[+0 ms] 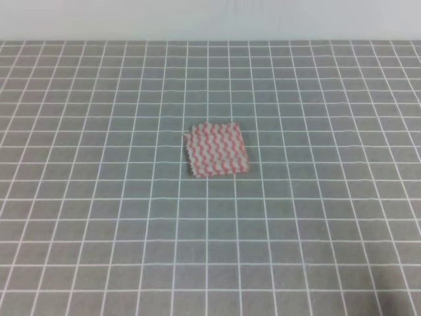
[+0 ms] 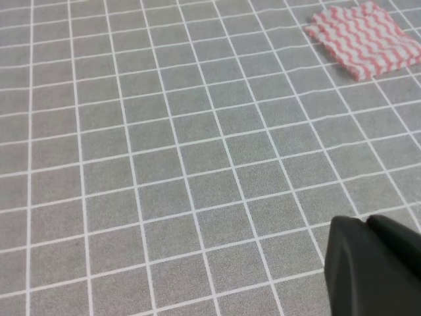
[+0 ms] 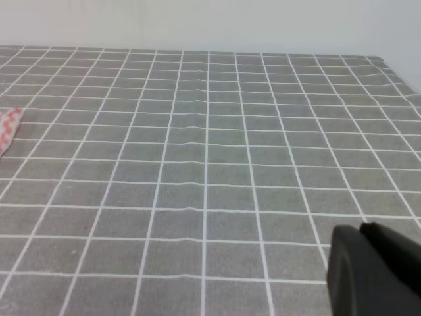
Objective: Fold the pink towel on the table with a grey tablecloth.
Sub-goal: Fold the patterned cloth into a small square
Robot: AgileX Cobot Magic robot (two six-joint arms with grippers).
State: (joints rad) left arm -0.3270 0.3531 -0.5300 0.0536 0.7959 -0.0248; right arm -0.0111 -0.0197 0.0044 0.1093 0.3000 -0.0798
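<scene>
The pink towel (image 1: 217, 149) lies flat near the middle of the table with a grey tablecloth (image 1: 99, 217) as a small, roughly square zigzag-striped patch. It shows at the top right of the left wrist view (image 2: 365, 39), and only its edge shows at the left border of the right wrist view (image 3: 8, 125). Only a dark, blurred part of my right arm shows in the exterior view, at the bottom right corner. My left gripper (image 2: 368, 224) and right gripper (image 3: 362, 229) each show as a dark tip at the bottom right of their own view. Their fingers are together with no gap. Both are empty and far from the towel.
The grid-printed cloth spreads wide on all sides of the towel. A pale wall (image 1: 210, 20) runs behind the table's far edge. The table's right edge shows in the right wrist view (image 3: 395, 69).
</scene>
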